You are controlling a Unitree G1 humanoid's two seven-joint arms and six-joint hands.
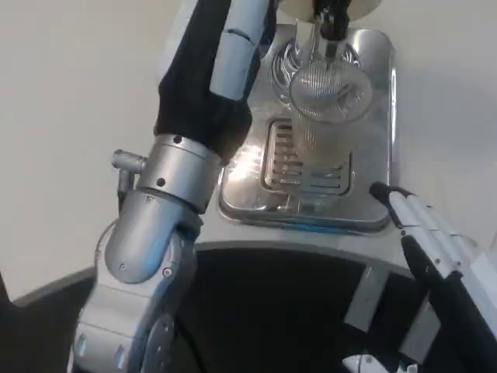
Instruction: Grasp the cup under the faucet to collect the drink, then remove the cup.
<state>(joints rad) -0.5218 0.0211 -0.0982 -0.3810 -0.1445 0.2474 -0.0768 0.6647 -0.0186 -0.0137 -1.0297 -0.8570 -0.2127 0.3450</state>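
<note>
Clear plastic cup (pixel 326 97) stands on the steel drip tray (pixel 377 132), in the tray's near-middle part, directly under the faucet (pixel 326 27). Cup's ribbed rim faces the camera, so what's inside can't be judged. It sits on the slotted grate (pixel 307 163), which takes up the tray's near-middle part.

Drip tray rests on the white tabletop (pixel 70 116), toward the far edge and right of centre; its near edge lies close to the table's curved near edge.

Left hand (pixel 225 62) reaches up over the tray's far-left corner, w/ the black-sleeved wrist and silver forearm (pixel 151 225) running back toward the table's near-left edge. The hand's white back is beside the cup, to the cup's left; fingers run out of frame at the top, so can't tell whether they're spread, together or pinching anything. Contact w/ the cup can't be made out.

Right hand (pixel 431 237) lies near the tray's near-right corner, just off the tray. Its white-and-black fingers (pixel 411 214) are straight and pressed side by side, pointing toward the tray, holding nothing. It's well apart from the cup.
</note>
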